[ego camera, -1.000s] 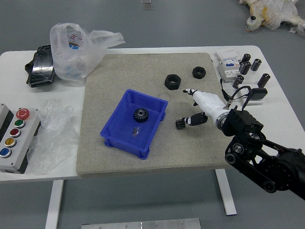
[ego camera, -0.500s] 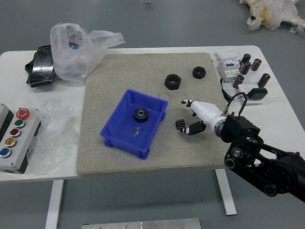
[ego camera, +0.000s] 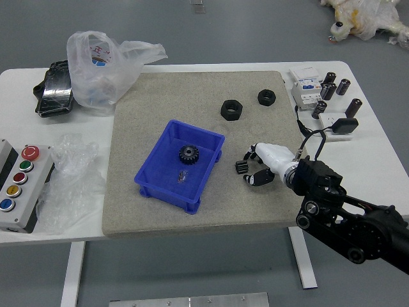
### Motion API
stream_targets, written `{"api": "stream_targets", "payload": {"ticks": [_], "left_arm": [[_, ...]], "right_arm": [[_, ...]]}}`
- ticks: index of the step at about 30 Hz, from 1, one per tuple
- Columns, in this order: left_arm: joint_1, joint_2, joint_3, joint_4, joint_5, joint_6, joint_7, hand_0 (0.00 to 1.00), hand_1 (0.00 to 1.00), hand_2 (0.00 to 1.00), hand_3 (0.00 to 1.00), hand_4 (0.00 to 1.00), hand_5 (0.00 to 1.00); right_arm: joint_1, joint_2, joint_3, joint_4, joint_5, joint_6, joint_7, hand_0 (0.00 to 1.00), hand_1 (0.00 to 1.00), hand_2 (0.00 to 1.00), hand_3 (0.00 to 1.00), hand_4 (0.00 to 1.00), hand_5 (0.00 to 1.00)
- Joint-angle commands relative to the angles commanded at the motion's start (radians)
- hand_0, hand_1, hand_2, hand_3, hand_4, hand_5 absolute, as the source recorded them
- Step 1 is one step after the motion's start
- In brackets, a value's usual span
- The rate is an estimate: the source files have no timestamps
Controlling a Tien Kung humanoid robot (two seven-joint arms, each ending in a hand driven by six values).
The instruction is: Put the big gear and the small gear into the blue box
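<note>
The robot's right hand (ego camera: 273, 160), empty and parted, is lined up beside the small gear (ego camera: 241, 167) for a grasp. The gear is seen on the grey mat (ego camera: 160, 96), near the blue box (ego camera: 162, 171), where the big gear (ego camera: 188, 154) is contained. With 1 of 2 gears boxed, a pinch, then a lift, is called for.

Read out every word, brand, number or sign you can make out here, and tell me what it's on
No text can be read for certain.
Plastic bag: red and blue print, too blurred to read.
White box on the right: print too small to read.
</note>
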Motion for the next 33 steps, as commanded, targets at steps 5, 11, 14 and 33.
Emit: {"api": "stream_targets", "payload": {"ticks": [5,11,14,33], "left_arm": [[0.001,-0.001,0.0,-0.001,-0.001,0.001,0.0,0.695,0.622,0.572,0.664,0.636,0.378],[0.002,-0.001,0.0,-0.001,0.0,0.001,0.001,0.694,0.622,0.572,0.664,0.636,0.378],[0.003,-0.001,-0.002,-0.001,0.001,0.001,0.001,0.694,0.622,0.572,0.664,0.636,0.378],[0.006,-0.005,-0.006,-0.002,0.007,-0.001,0.005,0.694,0.621,0.572,0.664,0.635,0.379]], "right_arm": [[0.006,0.006,-0.011,-0.002,0.004,-0.008,0.008,0.256,0.502,0.486,0.627,0.61,0.002],[0.008,0.008,-0.019,-0.005,0.009,-0.017,0.015,0.254,0.499,0.472,0.603,0.635,0.002],[0.009,0.008,-0.018,-0.009,0.012,-0.025,0.022,0.254,0.499,0.472,0.603,0.635,0.002],[0.02,-0.016,0.051,-0.005,0.022,-0.034,0.033,0.246,0.498,0.463,0.587,0.66,0.002]]}}
